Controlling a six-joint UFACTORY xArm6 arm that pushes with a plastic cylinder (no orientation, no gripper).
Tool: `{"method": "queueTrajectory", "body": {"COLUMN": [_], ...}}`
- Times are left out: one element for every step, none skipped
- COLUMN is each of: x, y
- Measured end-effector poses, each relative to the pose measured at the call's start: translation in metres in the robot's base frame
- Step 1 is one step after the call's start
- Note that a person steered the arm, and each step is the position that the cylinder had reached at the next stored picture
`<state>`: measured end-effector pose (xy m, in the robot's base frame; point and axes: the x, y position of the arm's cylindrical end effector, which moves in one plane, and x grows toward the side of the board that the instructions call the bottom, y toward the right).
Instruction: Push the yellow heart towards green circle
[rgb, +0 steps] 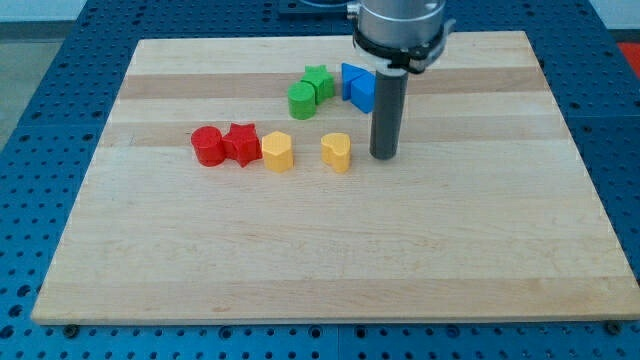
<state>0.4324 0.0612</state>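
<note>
The yellow heart (337, 152) lies near the middle of the wooden board. The green circle (301, 100) lies above it and slightly to the view's left, touching a green star (318, 82). My tip (384, 157) rests on the board just to the view's right of the yellow heart, a small gap away from it. The rod rises from there in front of the blue blocks.
A second yellow block (277, 152) lies left of the heart, with a red star (241, 144) and a red circle (207, 146) further left in the same row. A blue triangle (350, 78) and another blue block (364, 92) sit right of the green star.
</note>
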Motion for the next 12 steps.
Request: {"method": "queueTrajectory", "body": {"x": [0.016,0.018,0.018,0.018,0.015,0.005,-0.008,-0.013,-0.008,-0.001,-0.001,0.003], "y": [-0.001,-0.006,-0.018,-0.034,-0.044,-0.047,-0.055,-0.067,-0.069,-0.082,-0.104,-0.124]}}
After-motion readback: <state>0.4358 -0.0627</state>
